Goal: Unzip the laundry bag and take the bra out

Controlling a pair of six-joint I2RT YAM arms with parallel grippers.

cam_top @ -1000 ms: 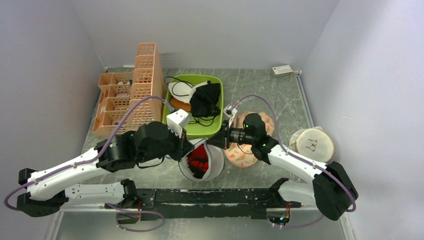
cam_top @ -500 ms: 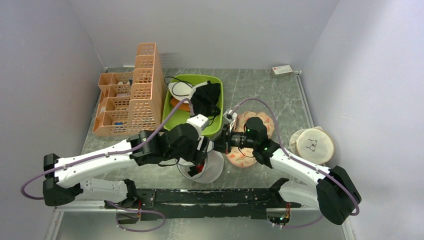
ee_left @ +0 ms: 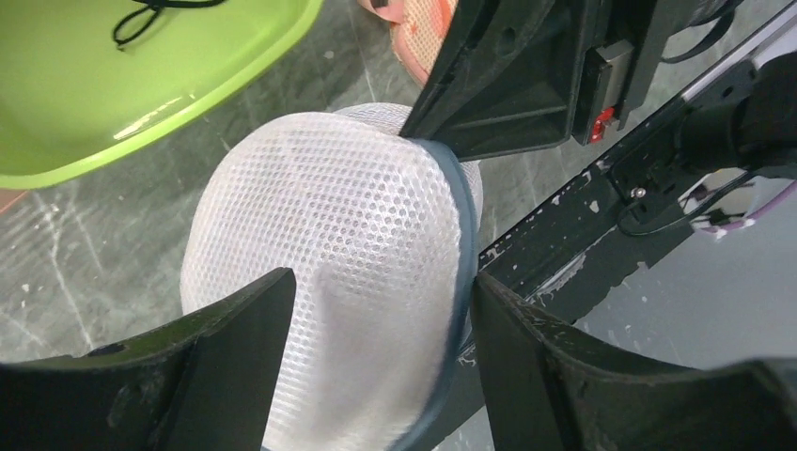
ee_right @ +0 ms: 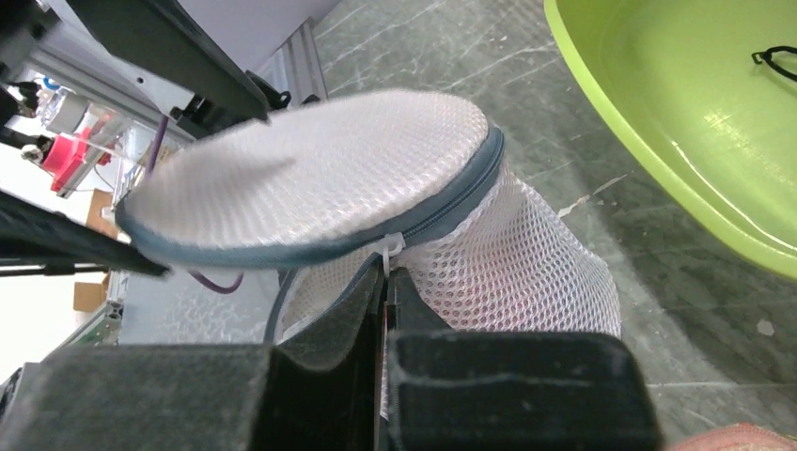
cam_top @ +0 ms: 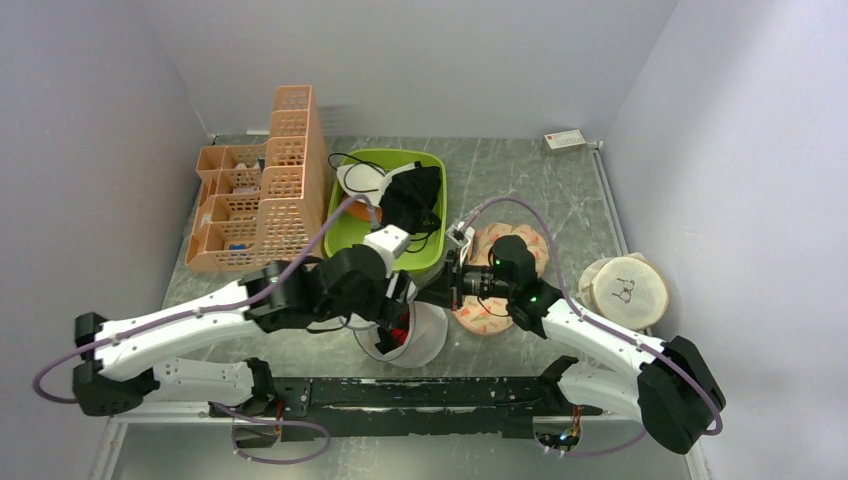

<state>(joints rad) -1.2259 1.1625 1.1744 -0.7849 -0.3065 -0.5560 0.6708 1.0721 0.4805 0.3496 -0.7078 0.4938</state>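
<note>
From above: laundry bag (cam_top: 425,337) on the table (cam_top: 520,180) at the near middle, just in front of the green tub (cam_top: 352,200) and beside the peach floral item (cam_top: 500,308); a patch of red bra (cam_top: 399,329) showing inside at its left edge. Left gripper (cam_top: 400,305) right over that opening, right gripper (cam_top: 437,290) at the bag's far rim. From the left wrist: fingers (ee_left: 235,366) spread wide, one on either side of the white mesh dome (ee_left: 329,207) (contact with the mesh impossible to judge), nothing gripped; right gripper's black tip (ee_left: 442,113) against the grey zip band. From the right wrist: jaws pressed together (ee_right: 385,291) on a small white tab at the zip, upper half (ee_right: 310,178) tilted like a lid over the lower half.
</note>
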